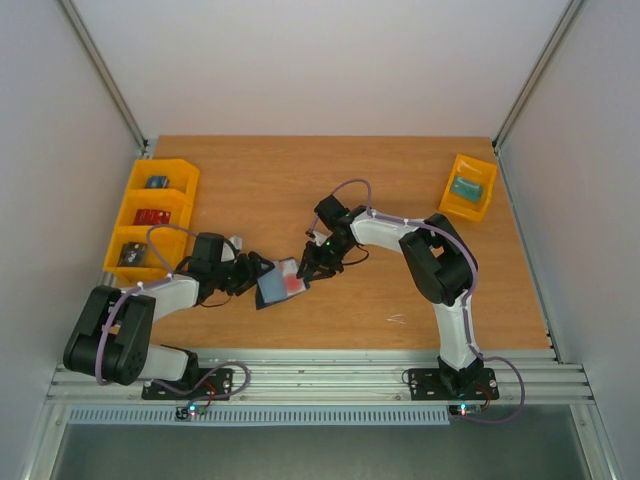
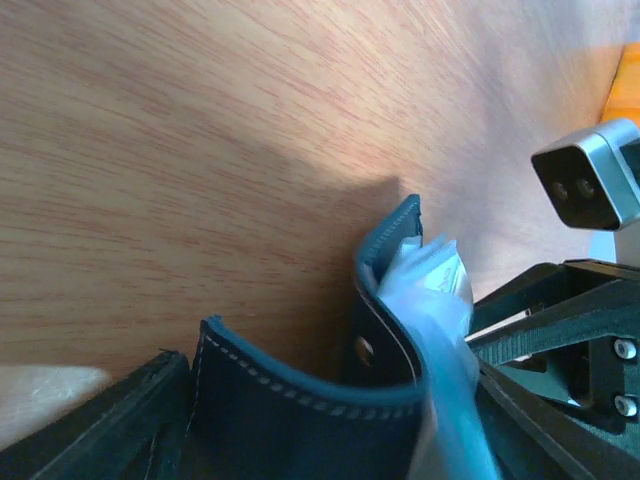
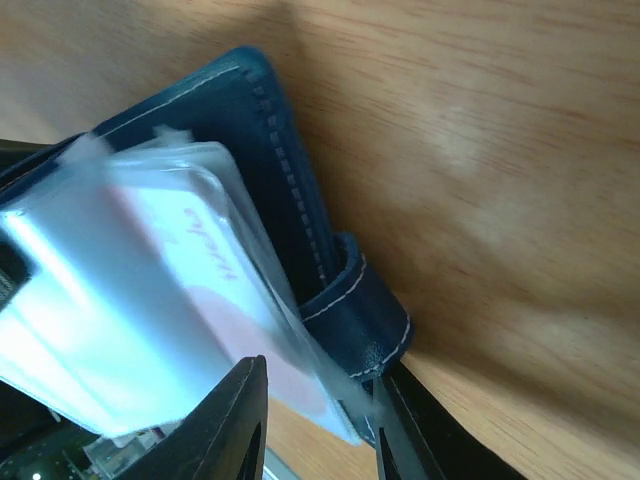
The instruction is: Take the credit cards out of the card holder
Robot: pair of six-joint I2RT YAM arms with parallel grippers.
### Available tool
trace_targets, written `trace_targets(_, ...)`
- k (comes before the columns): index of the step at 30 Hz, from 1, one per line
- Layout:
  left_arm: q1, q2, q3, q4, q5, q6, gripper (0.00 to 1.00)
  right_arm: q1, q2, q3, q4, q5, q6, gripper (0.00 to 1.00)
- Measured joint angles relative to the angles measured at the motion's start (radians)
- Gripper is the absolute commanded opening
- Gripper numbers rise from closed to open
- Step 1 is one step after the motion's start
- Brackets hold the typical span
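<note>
Two arms (image 1: 170,292) around card holder (image 1: 266,297); perhaps four yellow bins (image 1: 463,210) aside.

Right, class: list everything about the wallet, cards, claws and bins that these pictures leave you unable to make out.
Card count: right wrist view, the cards blur together inside the wallet.
Right claw grip: same blur hides whether it pinches a card or the wallet.
Left claw grip: tiny from the top; the wallet fills the lower middle of its wrist view.
Bin contents: too small from the top.
</note>
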Motion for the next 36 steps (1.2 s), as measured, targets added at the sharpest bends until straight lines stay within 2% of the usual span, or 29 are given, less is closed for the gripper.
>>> trace_targets(3,-0.005,0.003,0.0,0.013,0.012,0.006,0.54,0.0,0.0,0.0,0.026,-0.023,0.014,0.3)
trace_targets(5,-0.019,0.006,0.0,0.031,0.026,0.021,0.37,0.001,0.0,0.002,0.047,-0.04,0.022,0.31)
trace_targets(8,-0.042,0.007,0.001,0.053,0.048,0.039,0.06,0.002,0.0,0.008,0.05,-0.044,0.026,0.31)
trace_targets(9,-0.049,0.007,0.002,0.06,0.055,0.044,0.01,0.002,0.0,0.014,0.049,-0.048,0.026,0.31)
trace_targets(12,-0.058,0.003,0.006,0.067,0.076,0.069,0.0,-0.004,-0.008,0.021,0.054,-0.056,0.023,0.33)
trace_targets(15,-0.058,-0.02,0.011,0.055,0.101,0.09,0.0,-0.021,-0.05,-0.01,0.06,-0.058,0.014,0.39)
trace_targets(19,-0.056,-0.06,0.075,-0.018,0.187,0.163,0.0,-0.072,-0.209,-0.085,0.018,-0.047,-0.063,0.49)
trace_targets(24,-0.055,-0.109,0.282,-0.217,0.33,0.348,0.0,-0.101,-0.481,-0.094,-0.048,-0.029,-0.225,0.63)
trace_targets(30,-0.059,-0.177,0.577,-0.573,0.437,0.694,0.0,-0.098,-0.742,-0.092,-0.069,-0.063,-0.33,0.78)
trace_targets(33,-0.069,-0.224,0.676,-0.699,0.478,0.827,0.0,-0.092,-0.787,-0.092,-0.054,-0.065,-0.325,0.8)
trace_targets(36,-0.082,-0.271,0.715,-0.726,0.498,0.866,0.0,-0.07,-0.803,-0.09,-0.002,-0.069,-0.307,0.78)
